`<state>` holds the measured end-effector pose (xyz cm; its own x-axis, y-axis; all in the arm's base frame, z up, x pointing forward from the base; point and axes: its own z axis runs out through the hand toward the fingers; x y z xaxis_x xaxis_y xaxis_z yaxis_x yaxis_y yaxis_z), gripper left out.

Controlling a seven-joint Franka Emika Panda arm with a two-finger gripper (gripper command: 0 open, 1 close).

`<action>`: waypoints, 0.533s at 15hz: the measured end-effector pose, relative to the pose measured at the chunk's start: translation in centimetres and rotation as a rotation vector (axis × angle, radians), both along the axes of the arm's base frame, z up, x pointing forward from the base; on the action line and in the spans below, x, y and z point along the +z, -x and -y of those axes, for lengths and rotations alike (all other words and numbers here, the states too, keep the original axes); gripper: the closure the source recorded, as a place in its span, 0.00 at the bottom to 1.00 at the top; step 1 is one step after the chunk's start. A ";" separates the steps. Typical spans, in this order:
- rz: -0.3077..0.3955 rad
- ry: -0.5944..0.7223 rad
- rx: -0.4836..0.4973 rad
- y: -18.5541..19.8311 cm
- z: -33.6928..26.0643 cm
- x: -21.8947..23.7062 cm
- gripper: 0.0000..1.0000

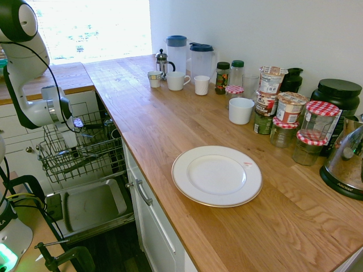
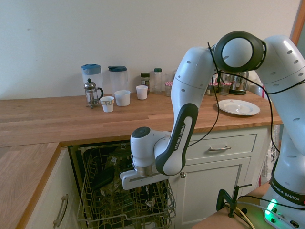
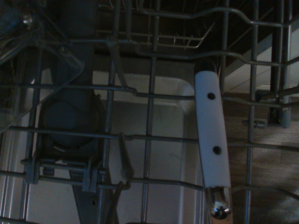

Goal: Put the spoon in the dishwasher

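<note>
The dishwasher stands open under the counter, its wire rack (image 1: 91, 148) pulled out over the grey inner door panel (image 1: 91, 205). In the second exterior view my gripper (image 2: 147, 191) reaches down into the rack (image 2: 102, 202), shut on the spoon. The spoon's shiny bowl (image 2: 150, 203) hangs just below the fingers, among the wires. From the first exterior view the fingers and the spoon are lost in the rack's wires. A white handle with two holes (image 3: 212, 144) and a shiny metal end lies across the rack wires in the wrist view.
A dark utensil (image 2: 102, 177) and other items lie in the rack. A white plate (image 1: 216, 175) sits on the wooden counter (image 1: 164, 130), with jugs, cups and jars along the wall. White cabinet drawers (image 2: 217, 148) flank the dishwasher.
</note>
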<state>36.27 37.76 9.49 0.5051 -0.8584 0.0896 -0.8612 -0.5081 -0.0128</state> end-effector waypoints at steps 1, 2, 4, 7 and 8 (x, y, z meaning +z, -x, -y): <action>-0.001 0.000 0.003 -0.2 0.0 -0.3 0.00; -0.001 -0.001 0.006 -0.3 -0.1 -0.3 0.00; 0.002 -0.004 0.012 -0.5 -0.4 -0.1 0.00; 0.003 -0.002 0.014 -0.7 -0.4 -0.1 0.00; 0.004 0.000 0.013 -0.8 -0.3 -0.1 0.00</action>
